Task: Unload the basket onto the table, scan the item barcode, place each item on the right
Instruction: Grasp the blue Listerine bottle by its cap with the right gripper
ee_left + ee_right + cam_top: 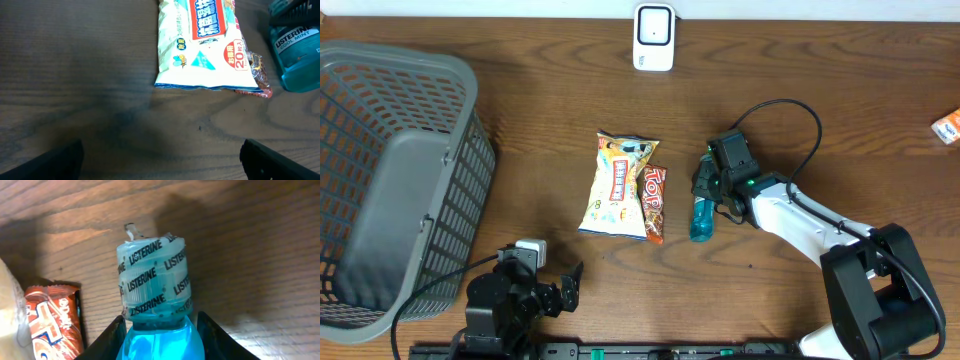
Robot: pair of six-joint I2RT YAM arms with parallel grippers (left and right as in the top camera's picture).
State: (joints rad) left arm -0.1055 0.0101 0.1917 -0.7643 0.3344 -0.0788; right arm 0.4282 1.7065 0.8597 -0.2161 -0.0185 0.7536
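Observation:
A small teal Listerine mouthwash bottle (700,219) lies on the wooden table, right of the snacks. My right gripper (707,183) straddles its upper end. In the right wrist view the gripper (160,340) has a finger on each side of the bottle's (154,280) shoulder, just below the wrapped cap, and it is opening. The bottle's label also shows in the left wrist view (298,55). No barcode is visible. My left gripper (570,286) rests open near the front edge, with only bare wood between its fingers (161,160). A white scanner (653,37) stands at the back.
A white and yellow snack bag (617,185) and an orange chocolate bar (654,205) lie side by side left of the bottle. A grey mesh basket (470,180) fills the left side. A small orange packet (948,127) lies at the right edge.

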